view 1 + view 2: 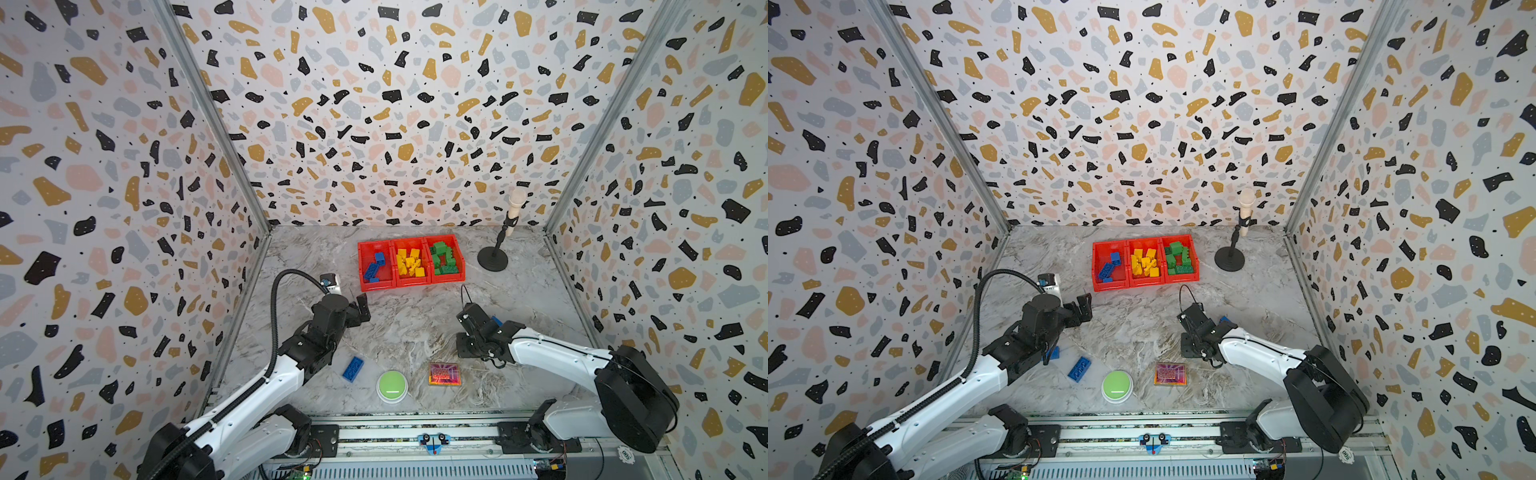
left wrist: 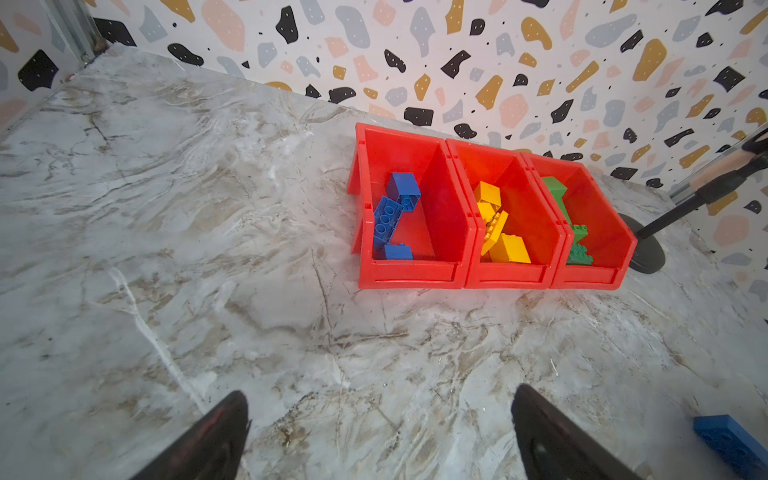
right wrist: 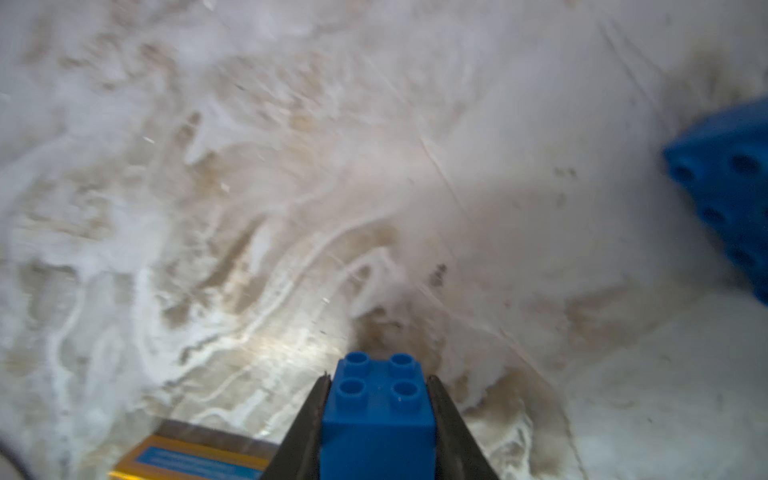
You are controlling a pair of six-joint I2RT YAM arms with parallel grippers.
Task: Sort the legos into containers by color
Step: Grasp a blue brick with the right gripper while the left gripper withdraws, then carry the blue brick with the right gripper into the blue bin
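Observation:
The three red containers [image 1: 413, 281] [image 2: 498, 280] stand in a row at the back. They hold blue legos [image 1: 374, 266], yellow legos [image 1: 409, 264] and green legos [image 1: 445, 257], from left to right. My right gripper [image 1: 464, 347] [image 3: 377, 386] is shut on a small square blue lego [image 3: 377, 415] just above the table; the arm hides it in both top views. My left gripper [image 1: 360, 309] [image 2: 379, 390] hangs open and empty in front of the bins. Loose blue legos lie at front left [image 1: 353, 369], under the left arm [image 1: 1052, 353] and behind the right wrist [image 1: 496, 321].
A round green button [image 1: 392, 387] and a shiny pink-orange card [image 1: 444, 374] lie near the front edge. A microphone on a black stand [image 1: 492, 259] is right of the bins. Patterned walls close in three sides.

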